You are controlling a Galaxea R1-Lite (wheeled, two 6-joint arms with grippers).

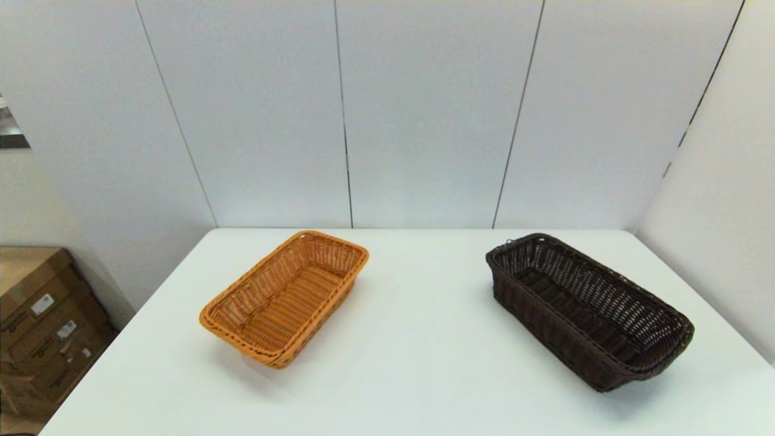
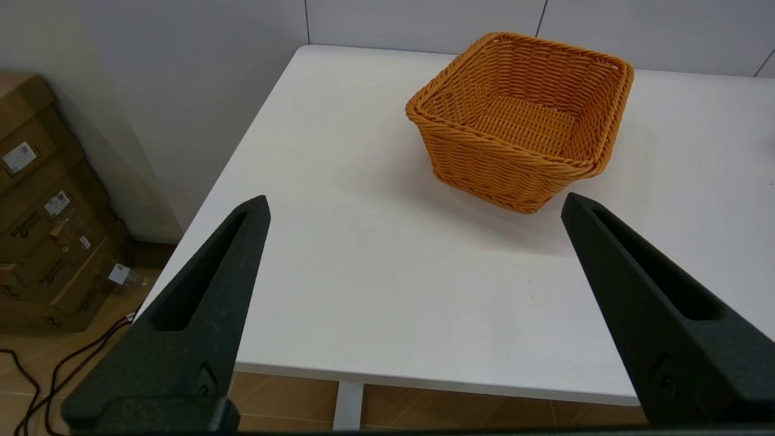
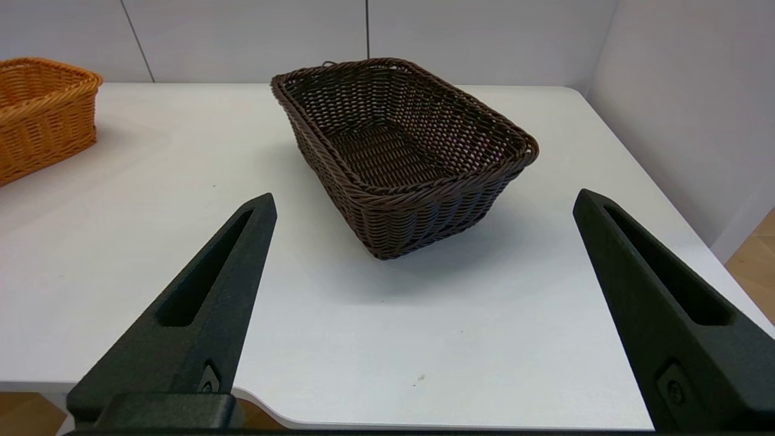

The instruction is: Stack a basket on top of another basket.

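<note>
The dark brown woven basket lies empty on the right half of the white table; the right wrist view shows the same basket from its short end. On the table's left half sits the orange-tan basket, also empty, and the left wrist view faces this basket. Both arms are parked near the table's front edge, outside the head view. My left gripper is open, well short of the orange basket. My right gripper is open too, well short of the dark basket.
Grey wall panels close off the table's back and right sides. Cardboard boxes are stacked on the floor left of the table, with cables beside them. A wide strip of bare tabletop separates the two baskets.
</note>
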